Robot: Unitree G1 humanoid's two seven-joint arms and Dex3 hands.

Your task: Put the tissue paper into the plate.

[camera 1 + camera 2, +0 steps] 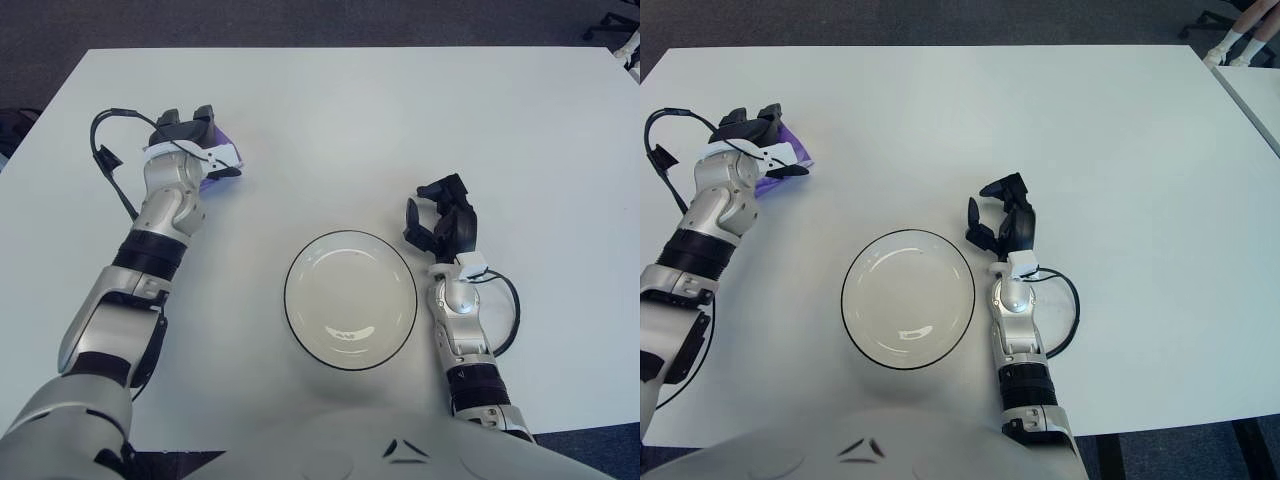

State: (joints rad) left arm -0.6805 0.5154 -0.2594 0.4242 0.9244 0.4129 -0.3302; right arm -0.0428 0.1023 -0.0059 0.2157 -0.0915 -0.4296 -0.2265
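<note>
Cables are the only clutter I see: a black one loops off the left wrist in the upper left of the frame, and another curls beside the right forearm at lower right. Neither crosses the bare stretch of tabletop between the tissue and the plate.

I have the left robot hand in the upper left, its dark fingers spread open beside the purple tissue paper pack; the pack peeks out just right of the white wrist bracket, and I cannot tell whether it is lifted or touching the tabletop. The plate, white with a dark rim, sits at lower centre, well apart from the tissue and holding nothing.

My right robot hand shows just right of the plate's upper edge, fingers loosely bent and gripping nothing.

The tabletop is plain white and fills most of the frame. Dark carpet runs along the top edge, and in the right eye view a second white table edge and somebody's shoes show at the upper right corner.
</note>
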